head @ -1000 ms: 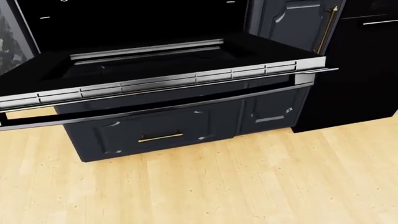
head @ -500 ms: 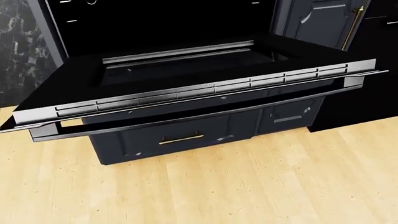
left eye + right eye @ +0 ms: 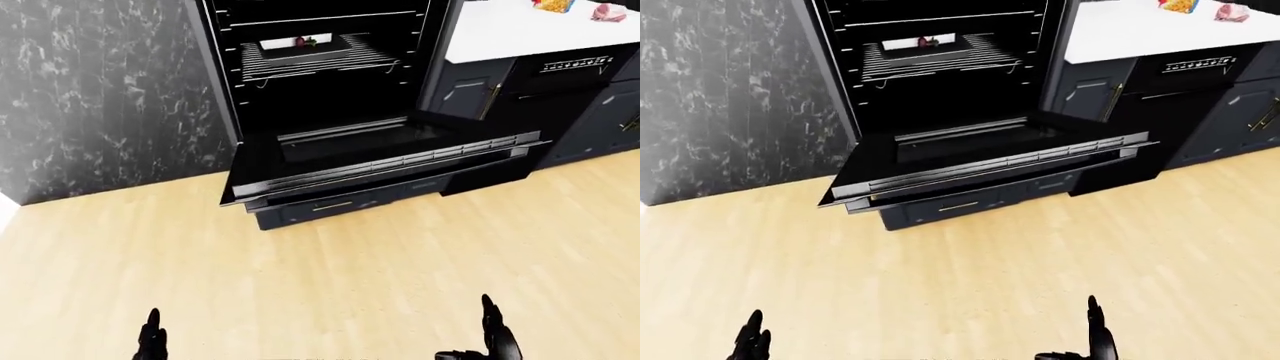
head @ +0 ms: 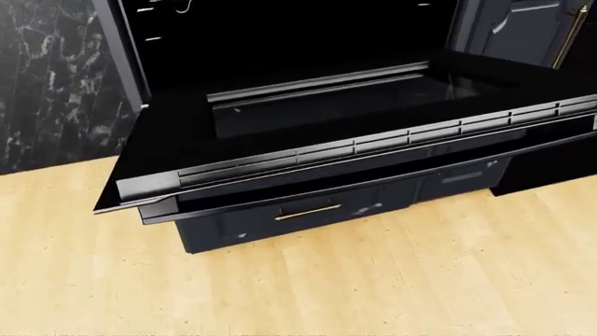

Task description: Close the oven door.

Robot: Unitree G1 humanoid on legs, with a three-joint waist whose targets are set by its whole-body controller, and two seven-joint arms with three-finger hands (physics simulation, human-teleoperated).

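The oven door (image 3: pixel 385 154) hangs fully open, dropped flat and level out of the oven (image 3: pixel 320 67) toward me, with its handle (image 4: pixel 373 183) running as a long bar just under the near edge. Inside, a rack (image 3: pixel 315 58) carries a small tray (image 3: pixel 300 46); below the door sits a drawer (image 4: pixel 308 210) with a brass pull. Both my robot hands are low at the bottom of the eye views, well apart from the door and over bare wood floor (image 3: pixel 330 270): my left robot hand (image 3: pixel 151 341) shows only dark fingertips pointing up, my right robot hand (image 3: pixel 497 337) the same, fingers spread loose and holding nothing. I judge the door to be stiff, fairly heavy and hinged along its far edge, so it should swing up as one rigid slab and needs a steady lift, not a squeeze. The glossy top face looks slick, a poor place to push. I would get under the near edge or take the handle near its middle, where the leverage is best and the door will not twist. I am not yet within reach, so I need to step closer first. To the right, a white surface (image 3: pixel 520 30) holds small items too tiny to name.
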